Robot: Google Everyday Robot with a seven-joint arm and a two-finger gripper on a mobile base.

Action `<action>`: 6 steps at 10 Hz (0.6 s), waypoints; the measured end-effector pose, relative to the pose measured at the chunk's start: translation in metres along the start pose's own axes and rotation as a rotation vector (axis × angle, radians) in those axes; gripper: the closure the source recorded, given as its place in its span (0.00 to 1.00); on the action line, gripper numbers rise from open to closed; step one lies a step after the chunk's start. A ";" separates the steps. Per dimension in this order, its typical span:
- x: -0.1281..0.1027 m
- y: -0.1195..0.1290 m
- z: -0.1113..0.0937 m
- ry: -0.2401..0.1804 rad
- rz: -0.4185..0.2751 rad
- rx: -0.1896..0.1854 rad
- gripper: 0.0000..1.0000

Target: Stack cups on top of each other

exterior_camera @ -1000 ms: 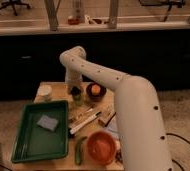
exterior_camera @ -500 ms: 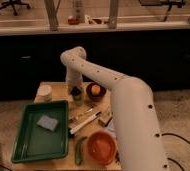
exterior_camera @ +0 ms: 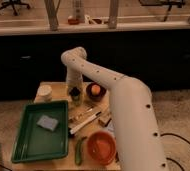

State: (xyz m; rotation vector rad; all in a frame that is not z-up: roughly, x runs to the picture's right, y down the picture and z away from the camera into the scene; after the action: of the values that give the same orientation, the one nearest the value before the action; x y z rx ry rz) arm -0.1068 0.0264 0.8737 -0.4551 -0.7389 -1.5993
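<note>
My gripper hangs down from the white arm at the back middle of the small table. Right under it is the dark brown-black cup. This cup seems to sit on or in the pale greenish cup, of which only the lower part shows. I cannot tell whether the gripper touches the dark cup. The arm reaches in from the lower right and hides the table's right side.
A dark round bowl with an orange fruit stands just right of the cups. A white round container is at the back left. A green tray holding a blue sponge is front left. An orange bowl, a green vegetable and utensils lie in front.
The arm has shifted slightly; the gripper stays over the cups at the same spot. Nothing else has moved.
</note>
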 end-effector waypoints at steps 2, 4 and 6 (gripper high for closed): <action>0.000 0.000 0.000 -0.003 -0.002 -0.002 0.20; 0.000 0.000 0.000 -0.005 -0.005 -0.004 0.20; 0.001 -0.002 -0.001 -0.006 -0.010 -0.007 0.20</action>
State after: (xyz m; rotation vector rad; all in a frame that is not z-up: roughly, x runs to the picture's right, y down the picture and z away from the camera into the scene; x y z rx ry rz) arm -0.1086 0.0251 0.8731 -0.4625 -0.7411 -1.6112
